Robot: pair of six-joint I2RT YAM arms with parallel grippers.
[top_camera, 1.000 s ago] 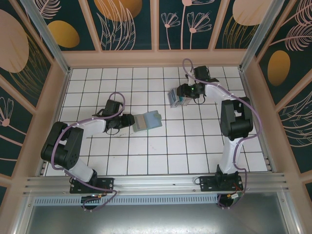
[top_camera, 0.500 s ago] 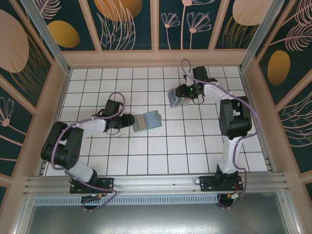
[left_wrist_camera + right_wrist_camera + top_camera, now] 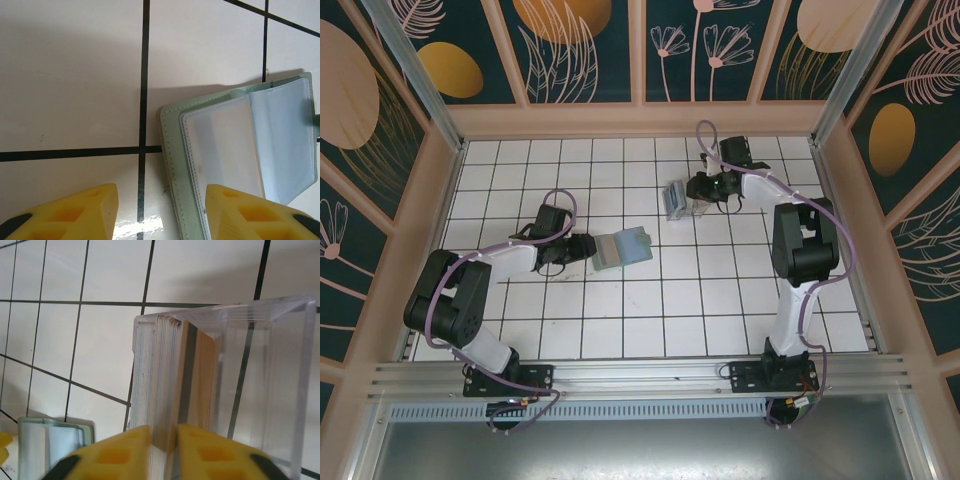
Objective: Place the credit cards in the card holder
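- my right hand [image 3: 164, 434] is pinched almost closed on the edge of a thin slice of the credit cards [image 3: 159, 375], which stand packed together in a clear box [image 3: 272, 365]
- the cards look light, stiff and slick, so i'd guess neighbours could drag along or one could slip. best to hold near the edge and pull straight out
- my left hand [image 3: 160, 194] is roughly half open and holding nothing, at the near corner of the card holder [image 3: 235, 145]
- the holder lies open and flat, and looks soft and floppy
- the desk [image 3: 650, 310] is glossy white tile. box and holder are well apart, with the back wall close behind the box
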